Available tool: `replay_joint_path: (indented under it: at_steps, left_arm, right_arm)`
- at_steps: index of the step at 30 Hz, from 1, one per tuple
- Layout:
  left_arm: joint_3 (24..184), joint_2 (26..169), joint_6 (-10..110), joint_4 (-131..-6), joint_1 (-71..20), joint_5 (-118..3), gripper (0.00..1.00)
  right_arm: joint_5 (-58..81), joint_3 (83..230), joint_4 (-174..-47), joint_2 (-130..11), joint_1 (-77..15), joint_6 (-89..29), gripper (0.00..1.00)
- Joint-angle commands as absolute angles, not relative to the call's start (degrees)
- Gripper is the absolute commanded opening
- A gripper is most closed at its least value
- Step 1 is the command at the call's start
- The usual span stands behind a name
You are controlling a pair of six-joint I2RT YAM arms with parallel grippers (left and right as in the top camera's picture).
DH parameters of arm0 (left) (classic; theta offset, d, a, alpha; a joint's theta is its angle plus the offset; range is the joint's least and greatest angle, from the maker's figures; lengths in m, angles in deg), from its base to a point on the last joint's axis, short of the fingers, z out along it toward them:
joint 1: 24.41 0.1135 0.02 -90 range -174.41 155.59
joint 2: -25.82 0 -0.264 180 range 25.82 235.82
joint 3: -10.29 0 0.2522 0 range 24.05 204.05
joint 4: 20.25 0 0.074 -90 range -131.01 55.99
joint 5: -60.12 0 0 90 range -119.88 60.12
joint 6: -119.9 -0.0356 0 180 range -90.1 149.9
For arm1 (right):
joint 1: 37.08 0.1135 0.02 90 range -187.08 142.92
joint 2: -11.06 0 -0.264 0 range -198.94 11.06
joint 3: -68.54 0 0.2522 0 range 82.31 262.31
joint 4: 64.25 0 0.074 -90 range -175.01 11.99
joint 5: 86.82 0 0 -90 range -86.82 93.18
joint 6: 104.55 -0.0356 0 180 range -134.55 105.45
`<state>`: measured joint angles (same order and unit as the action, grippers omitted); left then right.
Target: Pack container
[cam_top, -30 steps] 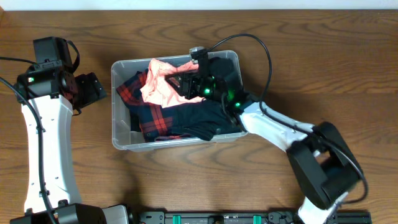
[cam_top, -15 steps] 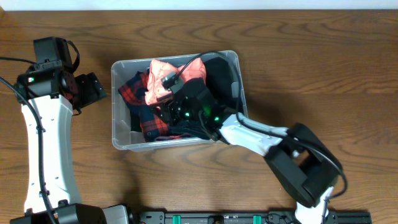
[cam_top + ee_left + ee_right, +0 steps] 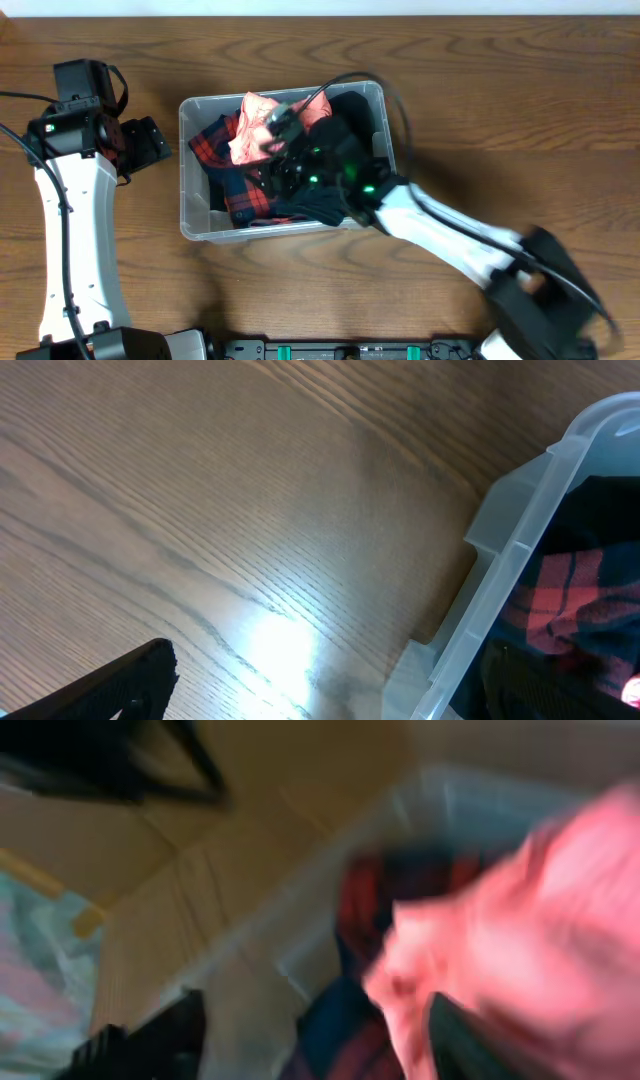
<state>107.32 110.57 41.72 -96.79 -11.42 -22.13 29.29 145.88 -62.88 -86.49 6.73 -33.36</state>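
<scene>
The container [image 3: 183, 170] is sitting on the table [image 3: 500, 90], holding a plaid shirt [image 3: 215, 150] and a pink cloth [image 3: 250, 135]. The right gripper [image 3: 280, 150] is working inside the container, fingers spread. The left gripper [image 3: 150, 143] is hovering just outside its left wall, fingers apart. Judgement: press the cloth below the rim. The overhead view is showing both arms. The right wrist view is blurring.

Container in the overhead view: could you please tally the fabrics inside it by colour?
Pink fabric: 1
Red-and-navy plaid fabric: 1
Black fabric: 1
Total: 3 in the container. The right arm covers the middle, so more could be hidden.
</scene>
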Motion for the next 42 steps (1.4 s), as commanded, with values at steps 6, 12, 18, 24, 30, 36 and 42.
replay_joint_path:
  at_steps: [6,12,18,24,30,36,42]
  left_arm:
    - [107.38,110.79,41.83,-96.92,-11.2,-21.5,0.98]
    - [107.38,110.79,41.83,-96.92,-11.2,-21.5,0.98]
    - [107.38,110.79,41.83,-96.94,-11.2,-21.5,0.98]
    - [107.38,110.79,41.83,-96.94,-11.2,-21.5,0.98]
    - [107.38,110.79,41.83,-96.92,-11.2,-21.5,0.98]
    - [107.38,110.79,41.83,-96.94,-11.2,-21.5,0.98]
    - [107.38,110.79,41.83,-96.92,-11.2,-21.5,0.98]
  right_arm:
    - [24.29,146.2,-71.38,-67.04,0.61,-17.64,0.99]
    - [14.74,146.2,-81.54,-54.25,-5.94,-17.4,0.99]
    - [3.39,146.18,-95.49,-43.72,-9.09,-14.84,0.99]
    - [-1.61,146.18,-105.26,-37.01,-11.01,-10.04,0.99]
    - [-7.27,146.18,-111.57,-34.19,-13.29,-9.29,0.99]
    - [-7.34,146.16,-114.79,-33.86,-15.3,-9.31,0.99]
    - [-3.67,144.61,-115.03,-30.98,-19.78,-9.36,0.99]
